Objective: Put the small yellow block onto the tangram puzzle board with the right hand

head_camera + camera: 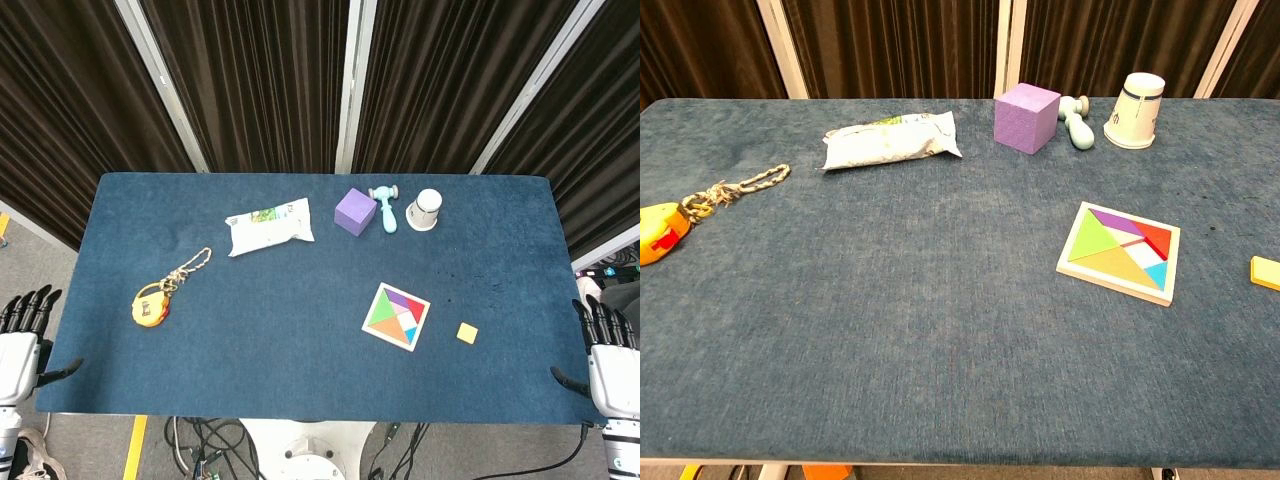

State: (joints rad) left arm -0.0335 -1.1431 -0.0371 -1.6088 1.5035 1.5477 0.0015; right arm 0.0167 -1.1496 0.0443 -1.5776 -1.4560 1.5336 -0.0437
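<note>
On the blue table (300, 300), the yellow block (467, 333) lies flat just right of the tangram board (396, 316), apart from it. Both hands sit off the table's near corners: the right hand (608, 358) and left hand (20, 340) each hold nothing, fingers extended and slightly spread, thumbs pointing inward. Along the far side lie a white packet (268, 225), purple cube (355, 211), toy hammer (386, 207) and overturned cup (425, 210). A yellow toy with rope (160, 295) lies at left.
</note>
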